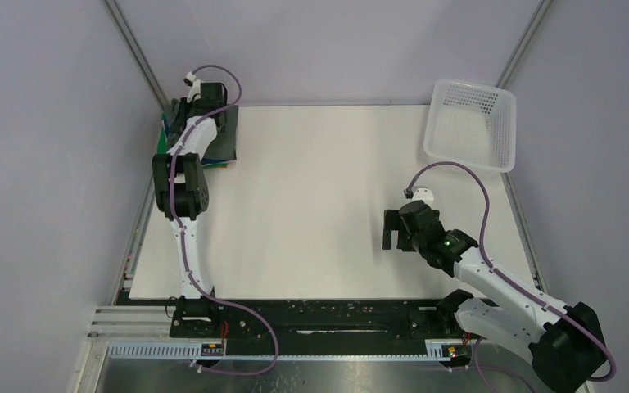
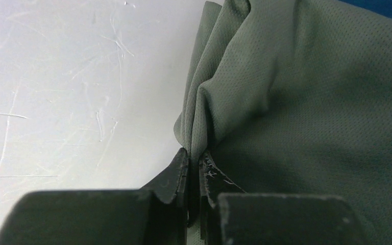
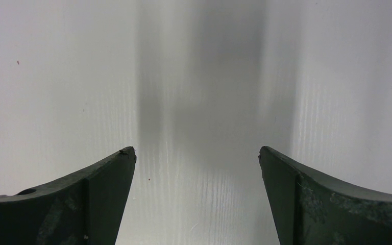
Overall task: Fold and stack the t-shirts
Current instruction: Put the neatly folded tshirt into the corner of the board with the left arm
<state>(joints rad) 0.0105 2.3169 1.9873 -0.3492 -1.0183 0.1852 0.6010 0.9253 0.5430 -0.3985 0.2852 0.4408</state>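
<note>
A folded dark grey-green t-shirt [image 1: 223,137] lies on top of a stack at the table's far left corner, with green and blue edges of other folded shirts [image 1: 164,137] showing under it. In the left wrist view the grey-green shirt [image 2: 306,102] fills the right side, with a sliver of navy blue cloth [image 2: 388,7] at the top right. My left gripper [image 2: 194,155] is shut on a bunched fold of the grey-green shirt's edge; in the top view it [image 1: 182,110] sits over the stack. My right gripper [image 3: 196,153] is open and empty over bare table; in the top view it [image 1: 391,229] is right of centre.
A white plastic mesh basket [image 1: 470,123] stands at the far right corner, with nothing visible in it. The white table [image 1: 311,205] has metal frame posts at its back corners and a rail along the near edge.
</note>
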